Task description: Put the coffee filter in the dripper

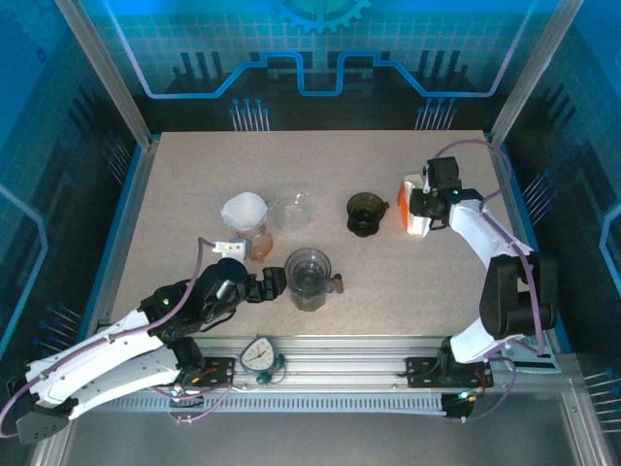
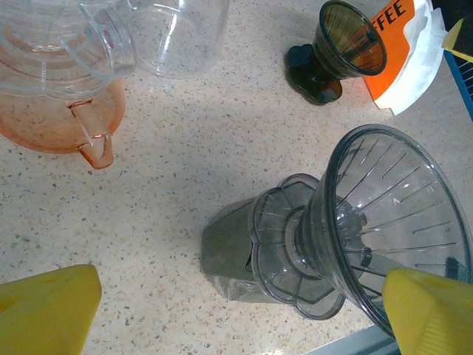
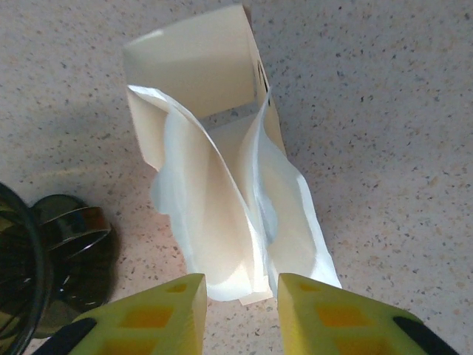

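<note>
- Your bench (image 1: 408, 262) is speckled beige. The biggest thing on it is the clear dripper (image 2: 384, 222), ribbed inside, sitting on a smoky-grey base near the front middle.
- The orange filter pack (image 1: 415, 209) lies over on the right with its mouth open.
- White, curled coffee filters (image 3: 222, 214) fan out of that pack.
- A dark dripper (image 1: 365, 212) stands just left of the pack.
- Your left gripper (image 2: 236, 314) has its jaws wide open with nothing held. The clear dripper sits just beyond the fingertips.
- Your right gripper (image 3: 240, 310) has its jaws only narrowly apart, and the filters' bottom edge is right at the gap. Can't tell if the paper touches either finger.
</note>
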You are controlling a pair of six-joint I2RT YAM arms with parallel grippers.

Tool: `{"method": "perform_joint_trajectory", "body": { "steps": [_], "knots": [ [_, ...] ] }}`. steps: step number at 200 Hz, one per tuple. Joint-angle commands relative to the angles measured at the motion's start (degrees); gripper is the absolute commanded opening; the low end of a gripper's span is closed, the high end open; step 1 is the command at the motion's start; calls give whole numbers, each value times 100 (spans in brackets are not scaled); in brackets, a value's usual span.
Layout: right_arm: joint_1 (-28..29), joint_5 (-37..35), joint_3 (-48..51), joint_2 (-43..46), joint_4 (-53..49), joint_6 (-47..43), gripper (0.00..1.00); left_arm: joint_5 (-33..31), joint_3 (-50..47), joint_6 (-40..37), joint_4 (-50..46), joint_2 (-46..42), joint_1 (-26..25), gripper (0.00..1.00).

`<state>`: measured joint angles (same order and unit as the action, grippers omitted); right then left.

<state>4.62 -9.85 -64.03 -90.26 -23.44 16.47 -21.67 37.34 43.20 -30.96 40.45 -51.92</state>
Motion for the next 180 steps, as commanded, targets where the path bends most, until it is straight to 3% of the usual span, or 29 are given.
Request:
{"method": "perform_joint_trajectory", "body": {
  "steps": [1, 129, 180],
  "knots": [
    [-150, 111, -198, -128, 56, 104, 29, -127, -30, 26, 15, -18, -11, 99],
    [-243, 336, -501, -477, 138, 182, 23, -153, -43, 32, 46, 16, 15, 99],
    [-260, 222, -631, -585, 18, 102, 11, -118, -52, 39, 64, 51, 41, 99]
  ]
}}
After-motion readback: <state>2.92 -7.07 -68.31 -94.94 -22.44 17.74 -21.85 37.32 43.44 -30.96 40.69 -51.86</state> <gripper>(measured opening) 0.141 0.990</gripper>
